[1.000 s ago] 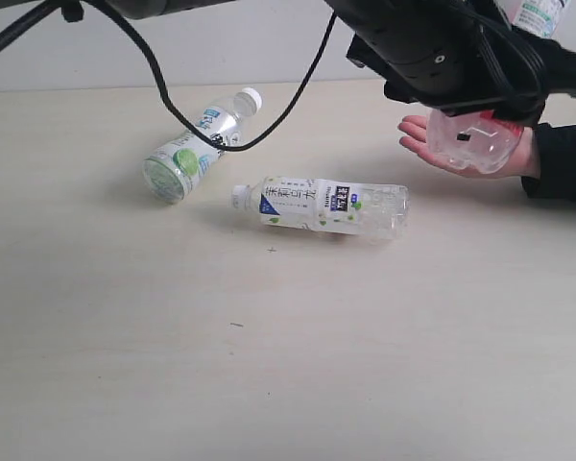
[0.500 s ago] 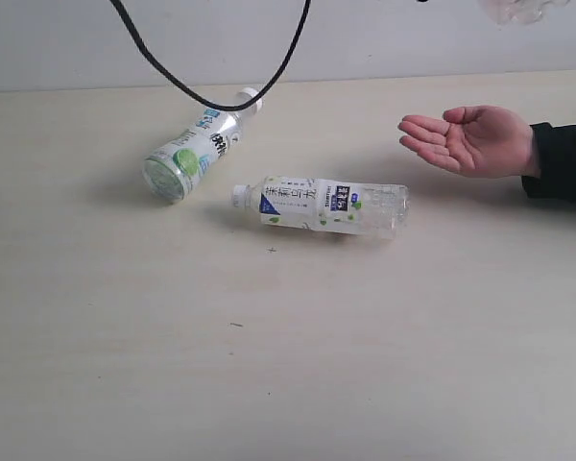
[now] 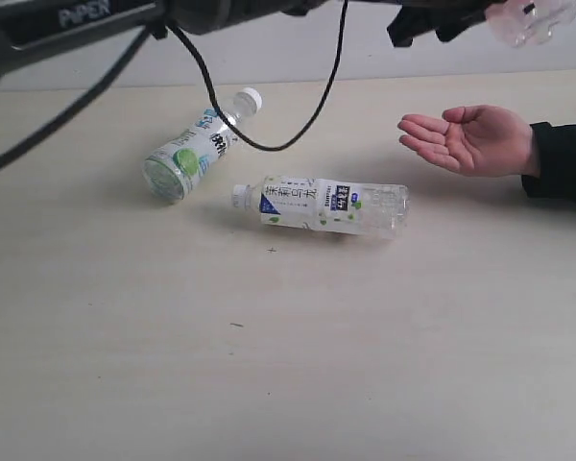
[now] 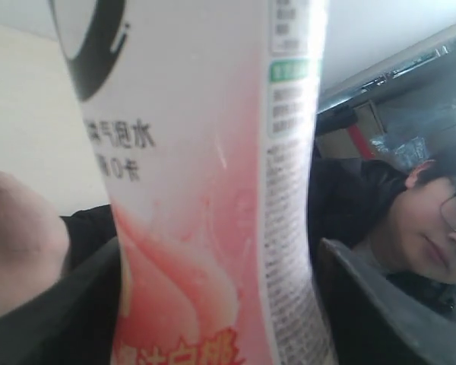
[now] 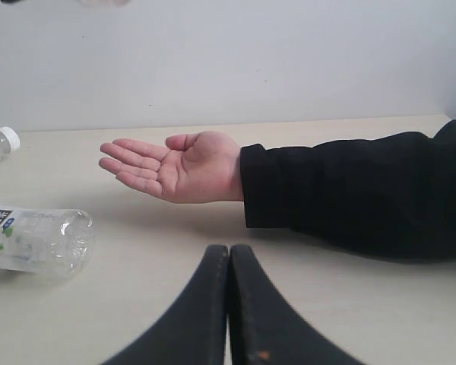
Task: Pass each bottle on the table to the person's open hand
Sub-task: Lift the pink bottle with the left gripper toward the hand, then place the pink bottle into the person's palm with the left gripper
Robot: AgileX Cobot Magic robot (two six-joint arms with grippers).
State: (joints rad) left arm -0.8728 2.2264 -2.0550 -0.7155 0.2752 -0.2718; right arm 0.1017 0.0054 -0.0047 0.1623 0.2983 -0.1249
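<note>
My left gripper [image 3: 475,17] reaches across the top of the exterior view. It is shut on the pink-red labelled bottle [image 3: 533,19], held high above the person's open hand [image 3: 470,139]. In the left wrist view that bottle [image 4: 205,190] fills the frame between the dark fingers [image 4: 372,304]. Two white-capped bottles lie on the table [image 3: 288,365]: one at the back left [image 3: 190,149], one in the middle [image 3: 322,205]. My right gripper [image 5: 229,255] is shut and empty, low over the table, facing the hand [image 5: 175,163]. It is out of the exterior view.
The person's black sleeve [image 5: 349,190] rests on the table at the right edge [image 3: 562,158]. A black cable [image 3: 269,144] from the left arm hangs down near the back-left bottle. A pale wall stands behind the table.
The left arm lifted the pink-red bottle higher, went up out of view, and now shows again along the top edge. The hand and the two lying bottles have not moved.
</note>
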